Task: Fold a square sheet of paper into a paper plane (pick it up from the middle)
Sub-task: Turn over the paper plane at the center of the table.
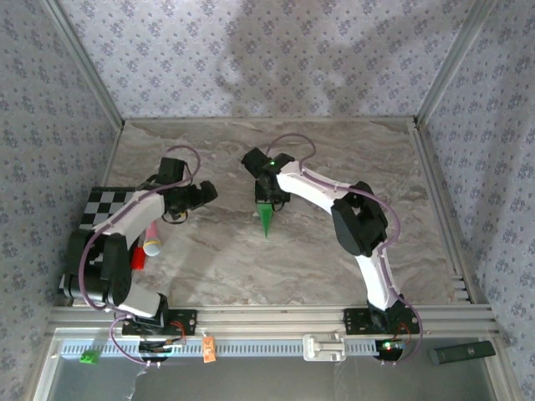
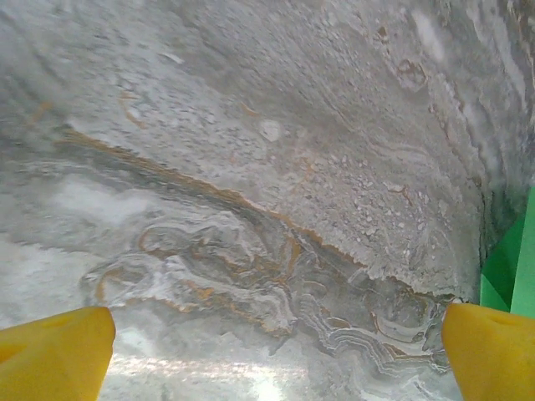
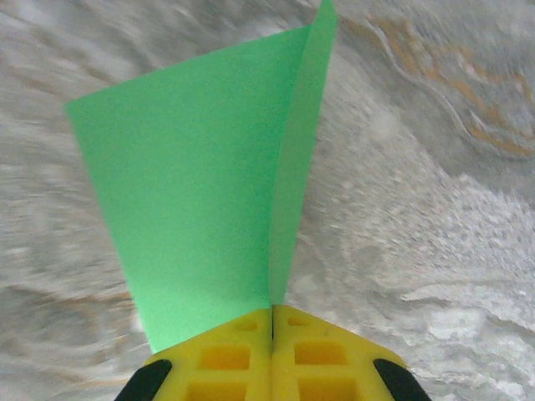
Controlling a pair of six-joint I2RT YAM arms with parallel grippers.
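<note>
The square sheet of paper now shows as a bright green paper plane (image 1: 267,220), a slim dart whose tip points toward the near edge at mid-table. My right gripper (image 1: 266,203) is shut on it. In the right wrist view the yellow fingers (image 3: 226,355) press together at the centre crease, and two green flaps (image 3: 201,184) fan out above the right gripper (image 3: 272,313). My left gripper (image 1: 205,194) hovers to the left of the plane, open and holding nothing. Its yellow fingertips (image 2: 54,351) stand far apart over bare marble, and the plane's green edge (image 2: 510,267) shows at the right of that view.
A black-and-white checkered board (image 1: 109,209) lies at the left under the left arm. A pink-and-white cylinder (image 1: 152,242) and a red object (image 1: 138,257) lie beside it. Patterned walls enclose the marble table (image 1: 351,167). A tiny green cube (image 1: 88,357) sits below the front rail.
</note>
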